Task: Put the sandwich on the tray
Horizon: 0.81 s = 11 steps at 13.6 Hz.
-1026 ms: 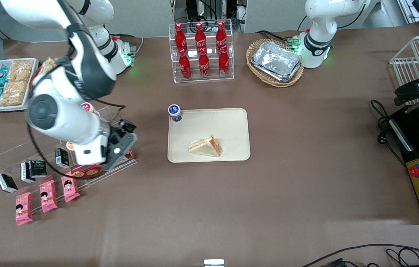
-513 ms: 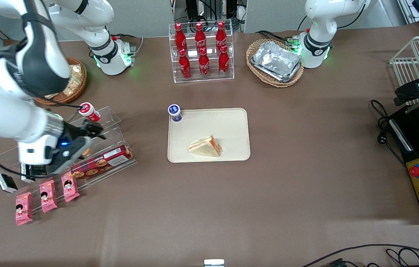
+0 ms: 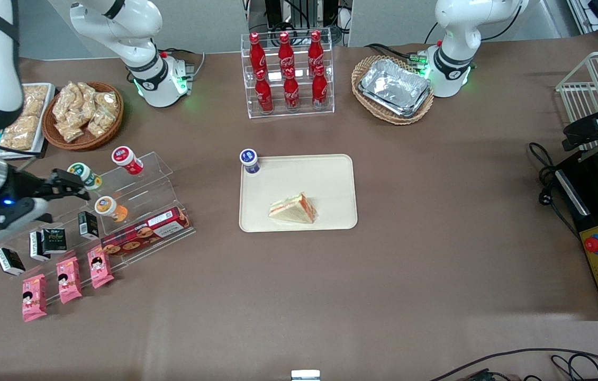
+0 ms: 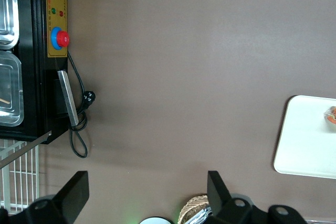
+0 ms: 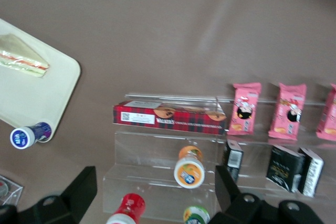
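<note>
The sandwich (image 3: 293,209), a wrapped triangular wedge with orange-red and green filling, lies flat on the cream-beige tray (image 3: 325,177) in mid-table, near the tray edge closest to the front camera. The right wrist view also shows the sandwich (image 5: 23,59) on the tray (image 5: 50,95). My right gripper (image 3: 73,186) hangs open and empty above the clear stepped rack (image 3: 145,182), well off toward the working arm's end of the table. In the wrist view the gripper (image 5: 156,192) has its fingers wide apart over the small bottles.
A purple-capped bottle (image 3: 250,160) stands at the tray's corner. The rack holds small bottles, black cartons, a red biscuit box (image 3: 145,233) and pink snack packets (image 3: 69,278). Cola bottles (image 3: 287,69), a basket of foil trays (image 3: 394,87) and a snack basket (image 3: 83,114) stand farther from the camera.
The right arm has swung away from the tray toward its own end of the table, uncovering the rack and snack basket. The sandwich and tray have not moved.
</note>
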{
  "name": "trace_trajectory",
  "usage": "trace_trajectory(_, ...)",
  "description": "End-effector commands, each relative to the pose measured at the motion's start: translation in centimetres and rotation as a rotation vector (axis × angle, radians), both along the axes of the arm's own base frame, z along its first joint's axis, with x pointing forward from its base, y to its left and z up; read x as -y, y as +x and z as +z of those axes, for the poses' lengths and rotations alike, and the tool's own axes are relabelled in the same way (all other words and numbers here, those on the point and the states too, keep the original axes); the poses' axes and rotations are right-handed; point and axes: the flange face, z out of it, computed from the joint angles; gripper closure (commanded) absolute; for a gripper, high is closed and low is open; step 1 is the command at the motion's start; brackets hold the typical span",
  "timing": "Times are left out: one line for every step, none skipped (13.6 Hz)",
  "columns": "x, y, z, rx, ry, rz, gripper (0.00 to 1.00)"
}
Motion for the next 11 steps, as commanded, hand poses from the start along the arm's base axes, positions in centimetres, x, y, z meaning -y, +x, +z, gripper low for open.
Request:
trace_trajectory(2.9,-1.0,1.8,0.011,-0.015,-0.056,0.0)
trace_trajectory(3.9,-1.1,1.7,0.003,-0.062,-0.055,0.0)
trace_trajectory(4.6,-1.3,1.5,-0.015,-0.063,-0.065,0.0)
trace_trajectory(5.1,-1.8,1.3,-0.046,-0.06,-0.083,0.0)
trace_trajectory(5.8,-2.0,1.5,-0.051,-0.063,-0.107,0.0)
trace_trajectory(6.3,-2.4,2.2,-0.047,-0.066,-0.154,0.0)
trace_trajectory(6.4,-2.6,2.7,-0.047,-0.069,-0.214,0.0)
trace_trajectory(6.4,-2.9,3.1,-0.056,-0.071,-0.285,0.0)
trace_trajectory(6.1,-3.1,3.4,-0.064,-0.075,-0.338,0.0)
trace_trajectory(5.7,-3.6,4.4,-0.055,-0.077,-0.396,0.0)
trace_trajectory(5.5,-3.9,5.1,-0.051,-0.076,-0.468,0.0)
